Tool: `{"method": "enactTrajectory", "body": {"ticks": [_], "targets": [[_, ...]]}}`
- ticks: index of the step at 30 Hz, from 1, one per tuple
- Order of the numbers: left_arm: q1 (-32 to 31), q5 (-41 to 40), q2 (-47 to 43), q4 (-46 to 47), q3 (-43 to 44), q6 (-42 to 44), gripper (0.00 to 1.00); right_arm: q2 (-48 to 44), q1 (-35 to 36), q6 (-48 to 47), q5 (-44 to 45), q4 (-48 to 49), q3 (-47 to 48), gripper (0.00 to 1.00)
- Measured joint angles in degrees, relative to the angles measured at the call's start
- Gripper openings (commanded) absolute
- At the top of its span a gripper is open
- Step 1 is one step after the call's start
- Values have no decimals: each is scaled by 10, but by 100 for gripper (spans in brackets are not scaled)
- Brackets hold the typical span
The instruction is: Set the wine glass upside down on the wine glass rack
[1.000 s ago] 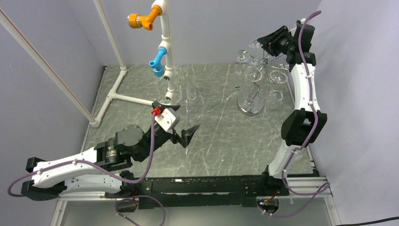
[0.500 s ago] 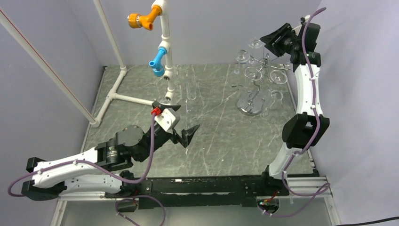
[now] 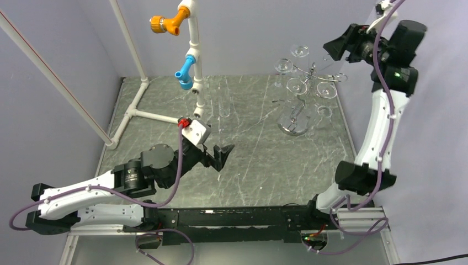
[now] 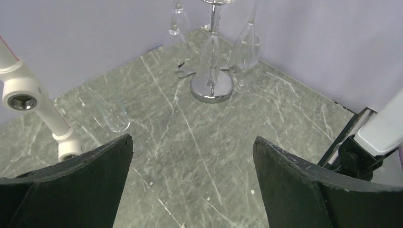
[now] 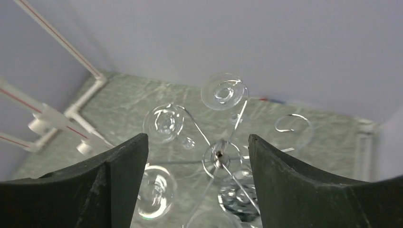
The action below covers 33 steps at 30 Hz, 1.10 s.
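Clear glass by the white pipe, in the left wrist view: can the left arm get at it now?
Probably yes: the left gripper is open, facing the glass across bare table; only the white pipe stands close.

— Where is there room for my left end effector [image 4: 192,142]?
— Seen from above, bare table [image 3: 259,165] runs toward two o'clock, until the wine glass rack [image 3: 295,121] and its hung glasses [image 3: 296,85]. At twelve I'm blocked by a standing flute [image 4: 114,111] and the white pipe frame [image 3: 194,61].

Chrome wire wine glass rack [image 3: 294,127], upright on the counter [image 3: 259,160], round shiny base down. Clear wine glasses [image 3: 296,85] hung upside down on its curled arms, around the thin post.
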Motion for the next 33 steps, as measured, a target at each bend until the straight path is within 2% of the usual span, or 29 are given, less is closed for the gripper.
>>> {"method": "enactTrajectory", "body": {"ticks": [5,8,11,15,22,26,30,33], "targets": [[30,0,-9,-31,10,-60,99,-90,-63,-106,5,-80,13,77],[57,10,-26,-47,10,-91,99,-124,-129,-134,25,-122,3,75],[80,27,-50,-48,1,-108,99,-135,-161,-151,63,-155,-24,73],[106,49,-67,-52,-8,-118,99,-135,-167,-156,111,-178,-107,72],[121,78,-50,-90,2,-112,99,-136,-168,-128,147,-193,-310,67],[125,93,-40,-108,7,-104,99,-136,-167,-89,152,-178,-369,58],[130,102,-40,-119,14,-103,99,-120,-167,-59,153,-152,-382,55],[134,104,-41,-125,20,-105,99,-108,-160,-45,154,-118,-401,49]]}}
